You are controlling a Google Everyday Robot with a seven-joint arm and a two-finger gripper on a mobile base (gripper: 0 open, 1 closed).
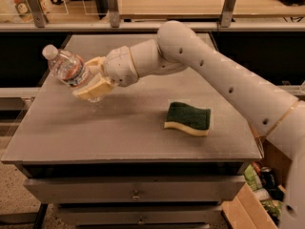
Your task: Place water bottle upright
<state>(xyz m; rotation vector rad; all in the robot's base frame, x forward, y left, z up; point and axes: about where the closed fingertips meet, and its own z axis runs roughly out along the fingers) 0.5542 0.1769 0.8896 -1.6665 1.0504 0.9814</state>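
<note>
The water bottle (66,67) is a small clear ribbed plastic bottle with a white cap. It is held in the air above the left part of the grey table (119,128), tilted with the cap up and to the left. My gripper (88,80) is part open around the bottle's lower body, its cream fingers (94,88) wrapped around it. The white arm reaches in from the right across the table. The bottle's base shows below the fingers.
A green and yellow sponge (188,119) lies on the right half of the table. A shelf with metal posts (112,6) runs behind the table. Cardboard boxes and clutter (259,185) stand at the lower right. Drawers (136,190) sit under the tabletop.
</note>
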